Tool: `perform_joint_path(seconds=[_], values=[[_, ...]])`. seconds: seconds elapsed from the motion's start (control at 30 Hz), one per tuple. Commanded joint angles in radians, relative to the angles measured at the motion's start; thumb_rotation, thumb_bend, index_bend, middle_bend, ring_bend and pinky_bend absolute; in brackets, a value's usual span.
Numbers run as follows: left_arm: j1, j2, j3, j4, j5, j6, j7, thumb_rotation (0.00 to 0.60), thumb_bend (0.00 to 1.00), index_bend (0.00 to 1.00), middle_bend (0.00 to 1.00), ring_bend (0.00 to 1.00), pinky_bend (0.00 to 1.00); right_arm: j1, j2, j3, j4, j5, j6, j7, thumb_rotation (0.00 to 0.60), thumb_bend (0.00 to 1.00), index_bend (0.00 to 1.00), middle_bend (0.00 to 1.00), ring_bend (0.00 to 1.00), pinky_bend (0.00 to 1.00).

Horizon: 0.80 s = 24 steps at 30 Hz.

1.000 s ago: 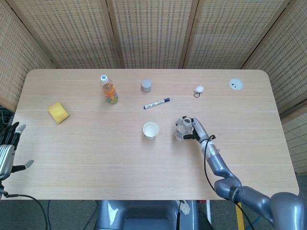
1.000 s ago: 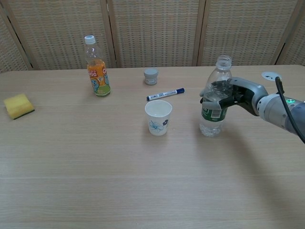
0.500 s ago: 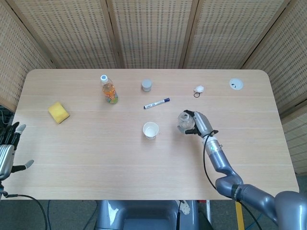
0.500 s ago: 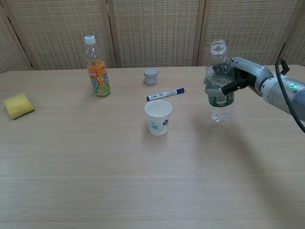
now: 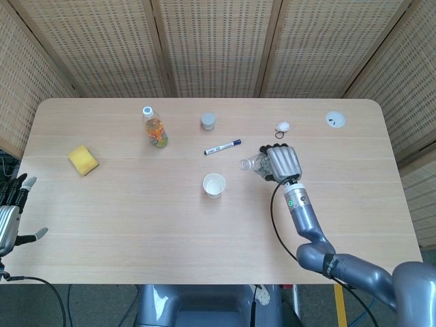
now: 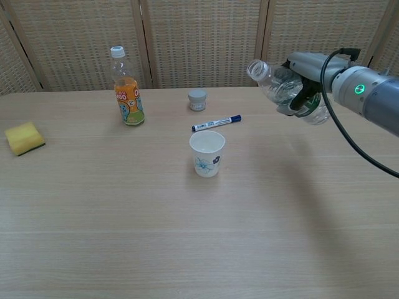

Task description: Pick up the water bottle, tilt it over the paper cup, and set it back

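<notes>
The right hand point(image 6: 298, 82) grips the clear plastic water bottle with a green label point(image 6: 282, 87) around its body, fingers wrapped over the label zone. The bottle is held clear of the light wooden table point(image 6: 187, 237), tilted steeply toward horizontal. Its open neck points toward the robot's left; its base points to the right and slightly down. In the head view the right hand point(image 5: 282, 163) covers most of the bottle point(image 5: 253, 164), and only the neck and shoulder project from the left side of the hand.

The white paper cup with a blue print point(image 6: 207, 154) stands upright on the table, below and to the left of the bottle mouth. The mouth is not above the cup rim; in the head view the cup point(image 5: 214, 184) lies apart from the bottle neck.

The left hand point(image 5: 9, 208) sits at the left table edge with fingers spread and holds nothing.

Other items on the table:
- orange drink bottle with a white cap point(image 6: 125, 87), upright, far left
- yellow sponge point(image 6: 24, 137)
- small grey jar point(image 6: 197, 99)
- blue-capped marker pen point(image 6: 216, 123), lying between the jar and the cup
</notes>
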Motion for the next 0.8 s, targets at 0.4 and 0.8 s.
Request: perform_joint_path(seconds=[0.4, 0.8], values=[[-0.008, 0.001, -0.002, 0.008, -0.015, -0.02, -0.011, 0.6, 0.0, 0.0, 0.0, 0.0, 0.0, 0.109, -0.061, 0.016, -0.125, 0.318, 0.158, -0.453, 0.6, 0.84, 0.53, 0.63, 0.66, 0.85], [-0.011, 0.002, -0.002, 0.009, -0.018, -0.025, -0.017, 0.6, 0.0, 0.0, 0.0, 0.0, 0.0, 0.158, -0.11, 0.022, -0.146, 0.422, 0.23, -0.58, 0.6, 0.84, 0.53, 0.63, 0.66, 0.85]])
